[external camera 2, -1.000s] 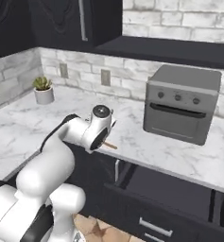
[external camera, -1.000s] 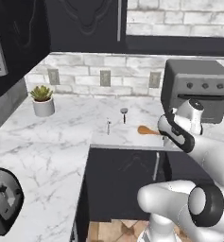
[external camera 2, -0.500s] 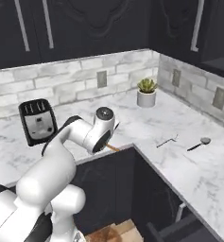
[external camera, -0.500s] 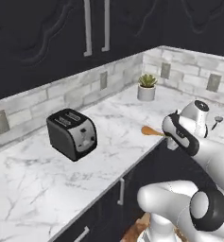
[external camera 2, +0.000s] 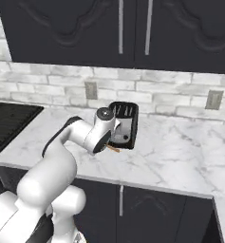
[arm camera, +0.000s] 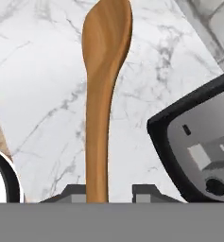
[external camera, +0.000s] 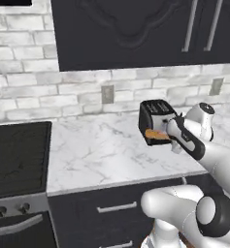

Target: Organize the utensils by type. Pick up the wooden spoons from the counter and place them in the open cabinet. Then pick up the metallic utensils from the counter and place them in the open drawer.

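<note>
The gripper [arm camera: 106, 191] was clamped, jaws narrowed, on the wooden spoon [arm camera: 104, 90] by its handle end, carried above the counter [external camera: 102, 155] right beside the black toaster [external camera: 155, 121]. Held so far back, it could clip that toaster and twist loose.

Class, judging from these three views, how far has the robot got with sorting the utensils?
Nothing looks put away yet. In hand: the gripper is shut on a wooden spoon, carried above the counter beside the toaster. Left: this spoon still has to reach the open cabinet. The other utensils cannot be judged from these pictures.
</note>
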Robot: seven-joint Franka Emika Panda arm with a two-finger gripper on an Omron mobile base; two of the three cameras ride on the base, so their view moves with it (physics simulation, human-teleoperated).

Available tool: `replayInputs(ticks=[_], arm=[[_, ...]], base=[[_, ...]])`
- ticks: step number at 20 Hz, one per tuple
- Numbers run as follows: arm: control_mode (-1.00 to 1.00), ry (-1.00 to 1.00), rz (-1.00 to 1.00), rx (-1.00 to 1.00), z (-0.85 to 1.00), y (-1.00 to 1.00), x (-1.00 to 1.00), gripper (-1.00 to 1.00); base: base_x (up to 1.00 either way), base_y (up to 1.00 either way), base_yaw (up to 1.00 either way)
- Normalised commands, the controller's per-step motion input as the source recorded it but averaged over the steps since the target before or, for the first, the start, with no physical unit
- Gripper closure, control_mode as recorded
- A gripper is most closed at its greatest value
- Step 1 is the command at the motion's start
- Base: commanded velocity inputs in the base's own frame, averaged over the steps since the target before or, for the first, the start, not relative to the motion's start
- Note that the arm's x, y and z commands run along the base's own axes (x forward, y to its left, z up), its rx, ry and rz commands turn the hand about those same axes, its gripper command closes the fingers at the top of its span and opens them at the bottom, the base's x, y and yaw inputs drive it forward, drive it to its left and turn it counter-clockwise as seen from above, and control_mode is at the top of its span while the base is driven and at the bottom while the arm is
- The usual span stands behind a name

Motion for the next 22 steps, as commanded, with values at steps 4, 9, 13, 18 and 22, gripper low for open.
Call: replayInputs(ticks=[4, 9, 13, 18, 22], arm=[[1.0, 0.0, 0.0, 0.0, 0.0, 0.0, 0.0, 1.0], [1.0, 0.0, 0.0, 0.0, 0.0, 0.0, 0.0, 1.0], [1.0, 0.0, 0.0, 0.0, 0.0, 0.0, 0.0, 1.0], [1.0, 0.0, 0.0, 0.0, 0.0, 0.0, 0.0, 1.0], [1.0, 0.0, 0.0, 0.0, 0.0, 0.0, 0.0, 1.0]], base=[[-0.03, 0.0, 1.0], [-0.05, 0.02, 1.0], [-0.07, 0.07, 1.0], [0.02, 0.09, 1.0], [0.27, 0.42, 0.78]])
